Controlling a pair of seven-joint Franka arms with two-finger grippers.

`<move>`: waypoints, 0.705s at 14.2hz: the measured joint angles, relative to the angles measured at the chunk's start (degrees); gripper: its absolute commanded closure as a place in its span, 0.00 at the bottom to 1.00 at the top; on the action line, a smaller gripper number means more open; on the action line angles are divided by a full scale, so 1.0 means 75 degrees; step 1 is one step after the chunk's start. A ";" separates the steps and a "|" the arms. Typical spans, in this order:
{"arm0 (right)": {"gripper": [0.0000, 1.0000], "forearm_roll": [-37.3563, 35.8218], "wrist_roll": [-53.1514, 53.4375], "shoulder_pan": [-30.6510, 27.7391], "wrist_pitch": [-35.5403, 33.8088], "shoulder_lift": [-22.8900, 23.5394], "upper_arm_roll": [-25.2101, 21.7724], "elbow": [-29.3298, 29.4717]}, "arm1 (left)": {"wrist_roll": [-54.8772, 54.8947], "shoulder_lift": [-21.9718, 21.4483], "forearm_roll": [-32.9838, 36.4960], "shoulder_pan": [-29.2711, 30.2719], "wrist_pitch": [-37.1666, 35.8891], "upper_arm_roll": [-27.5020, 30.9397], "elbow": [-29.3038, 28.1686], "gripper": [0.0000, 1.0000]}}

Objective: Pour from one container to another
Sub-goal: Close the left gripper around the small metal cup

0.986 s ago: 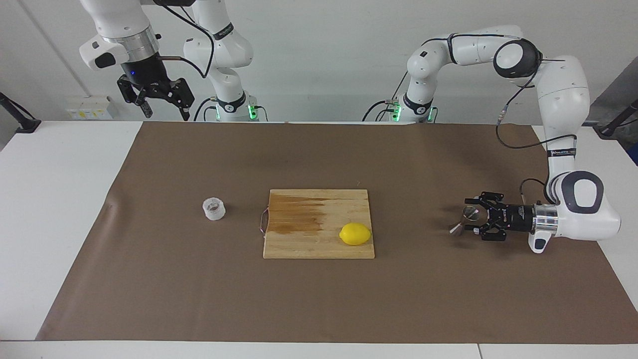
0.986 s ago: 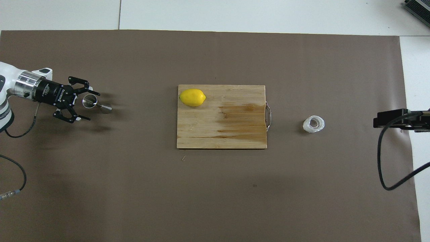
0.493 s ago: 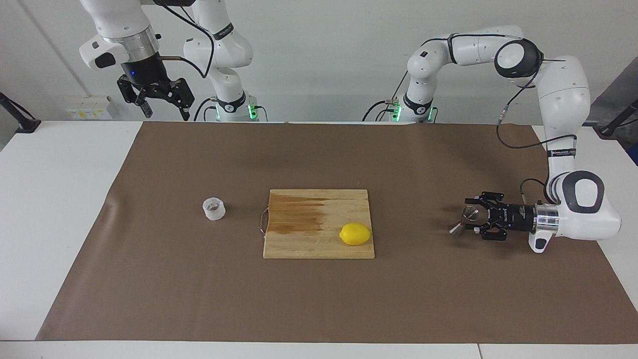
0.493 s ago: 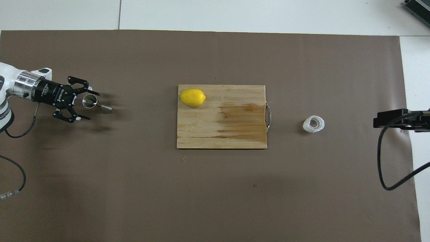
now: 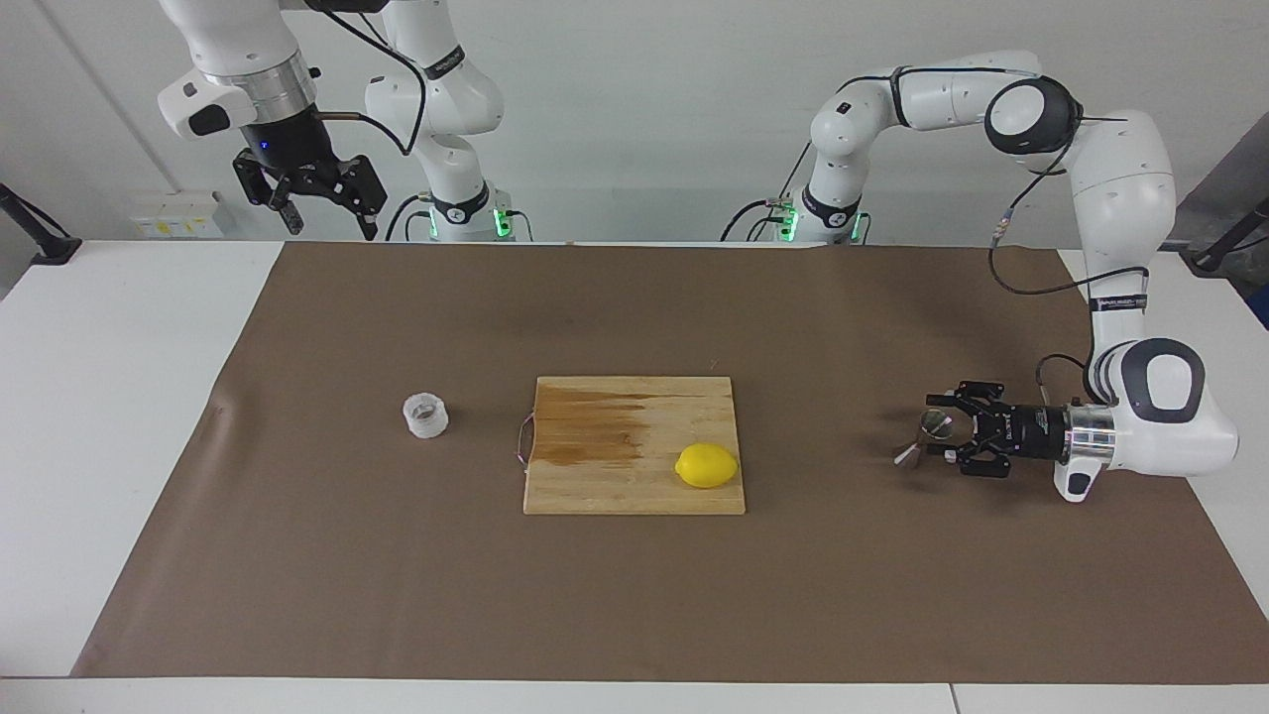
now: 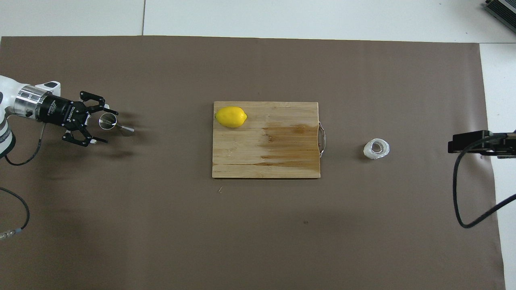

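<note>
The small clear ribbed cup stands on the brown mat toward the right arm's end of the table. The steel jigger is on the mat toward the left arm's end, and I cannot tell whether it stands straight or leans. My left gripper lies level just above the mat. It is open, with one finger on each side of the jigger's upper cone and gaps showing. My right gripper waits open, high over the table's edge by its base.
A wooden cutting board with a metal handle lies mid-table between cup and jigger. A lemon sits on the board's corner nearest the jigger. The brown mat covers most of the white table.
The left gripper's jaws have narrowed a little around the jigger, and the hand has slid slightly back toward the left arm's end. Jigger, cup and right arm have not moved.
</note>
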 measured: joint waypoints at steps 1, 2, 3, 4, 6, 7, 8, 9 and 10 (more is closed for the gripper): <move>0.00 0.0000 0.0000 0.0000 0.0000 0.0000 0.0000 0.0000 | 0.0000 0.0000 0.0000 0.0000 -0.0002 -0.0002 0.0000 0.18; 0.00 0.0000 0.0000 0.0000 0.0000 0.0000 0.0000 0.0000 | 0.0000 0.0000 0.0000 0.0000 -0.0003 -0.0004 0.0000 0.19; 0.00 0.0000 0.0000 0.0000 0.0000 0.0000 0.0000 0.0000 | 0.0000 0.0000 0.0000 0.0000 -0.0003 -0.0006 0.0000 0.20; 0.00 0.0000 0.0000 0.0000 0.0000 0.0000 0.0000 0.0000 | 0.0000 0.0000 0.0000 0.0000 -0.0004 -0.0006 0.0000 0.21; 0.00 0.0000 0.0000 0.0000 0.0000 0.0000 0.0000 0.0000 | -0.0001 0.0001 0.0000 0.0000 -0.0007 -0.0007 0.0000 0.25; 0.00 0.0000 0.0000 0.0000 0.0000 0.0000 0.0000 0.0000 | -0.0001 0.0001 0.0000 0.0000 -0.0010 -0.0007 0.0000 0.28; 0.00 0.0000 0.0000 0.0000 0.0000 0.0000 0.0000 0.0000 | -0.0001 0.0001 0.0000 0.0000 -0.0012 -0.0008 0.0000 0.28; 0.00 0.0000 0.0000 0.0000 0.0000 0.0000 0.0000 0.0000 | -0.0001 0.0001 0.0000 0.0000 -0.0014 -0.0008 0.0000 0.28; 0.00 0.0000 0.0000 0.0000 0.0000 0.0000 0.0000 0.0000 | -0.0001 0.0002 -0.0001 0.0000 -0.0015 -0.0009 0.0000 0.28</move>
